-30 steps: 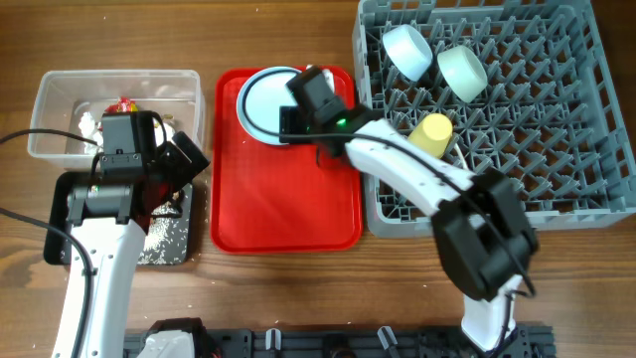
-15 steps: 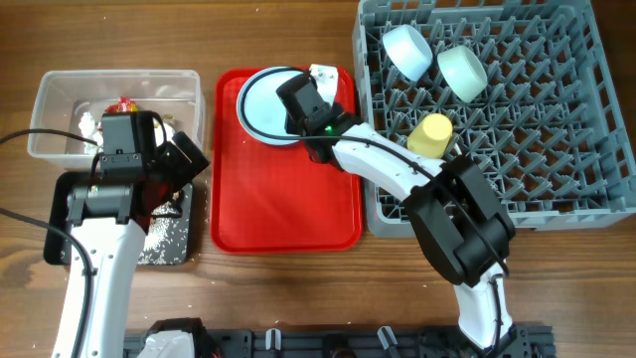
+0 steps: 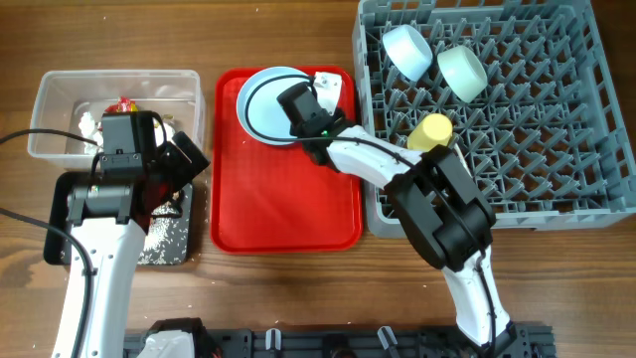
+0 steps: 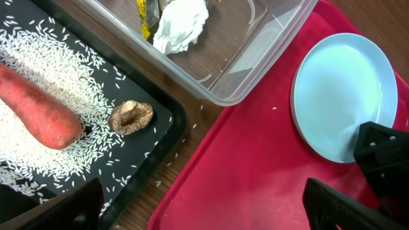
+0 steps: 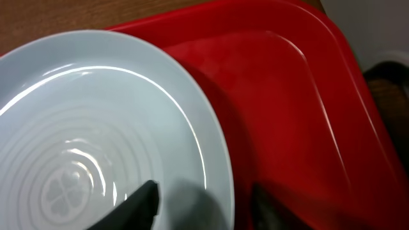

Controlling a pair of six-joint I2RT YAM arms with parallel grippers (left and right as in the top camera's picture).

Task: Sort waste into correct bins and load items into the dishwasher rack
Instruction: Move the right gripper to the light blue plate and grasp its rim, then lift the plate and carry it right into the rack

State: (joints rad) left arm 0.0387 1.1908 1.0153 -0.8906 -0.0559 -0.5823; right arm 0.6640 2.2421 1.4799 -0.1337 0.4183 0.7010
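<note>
Resting flat at the 12 o'clock end of the red serving tray (image 3: pixel 283 214), the pale blue plate (image 3: pixel 260 99) is lying at the middle of the table. The right gripper (image 5: pixel 204 207) is straddling the plate's 3 o'clock rim, jaws part-spread, with one finger (image 5: pixel 137 204) over the plate's face and the other on the tray side; whether either is touching the plate cannot be told. The left gripper (image 4: pixel 198 214) is hanging above the 3 o'clock edge of the black tray (image 4: pixel 167 118), jaws spread wide and holding nothing. The clear plastic tub (image 3: pixel 60 88) is sitting at 10 o'clock, holding crumpled white tissue (image 4: pixel 182 22) and a red and yellow wrapper (image 3: pixel 126 104). The black tray is lying at 8 o'clock, just beside the tub, carrying an orange carrot (image 4: pixel 35 108), scattered rice grains (image 4: pixel 57 64) and a brown mushroom-like lump (image 4: pixel 131 116). The grey dishwasher rack (image 3: pixel 556 169) is occupying 2 o'clock, holding two pale bowls (image 3: pixel 407 50) (image 3: pixel 462 72) at its 11 o'clock corner and a yellow cup (image 3: pixel 432 134) near its 9 o'clock edge.
</note>
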